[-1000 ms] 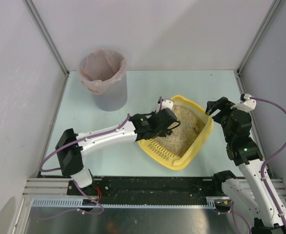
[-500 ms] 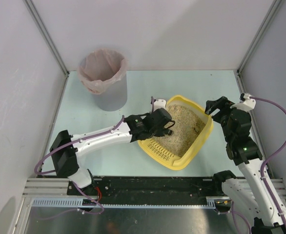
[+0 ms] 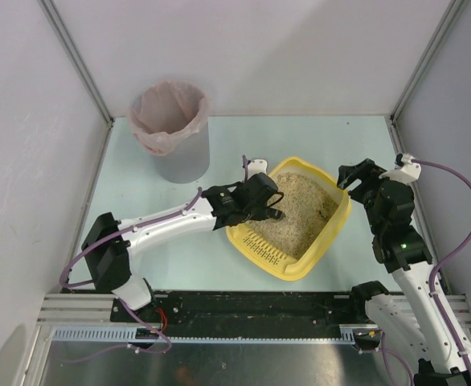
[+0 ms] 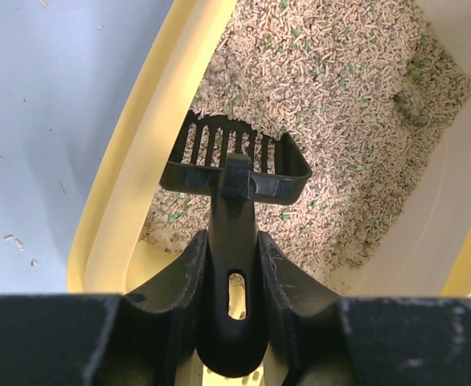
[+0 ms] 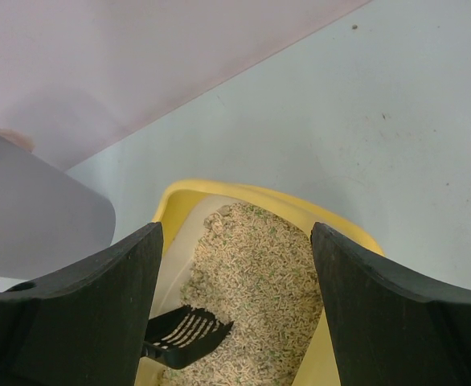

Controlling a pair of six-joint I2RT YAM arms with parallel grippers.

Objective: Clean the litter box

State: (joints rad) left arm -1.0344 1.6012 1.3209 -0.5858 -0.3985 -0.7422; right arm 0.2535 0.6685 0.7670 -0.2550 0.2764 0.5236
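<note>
Litter box partly off-frame, wrist views

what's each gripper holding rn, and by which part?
The left gripper grips the black scoop by its handle; the right gripper is open, holding nothing.

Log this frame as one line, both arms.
left pincer=shut on scoop handle | scoop head=down inside litter box | right pincer=open, empty, at box's right corner

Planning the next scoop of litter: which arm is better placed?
Left. The left gripper is shut on the black slotted plastic scoop, whose head sits in the beige litter of the shallow yellow plastic litter box. The right gripper is open and empty.
</note>
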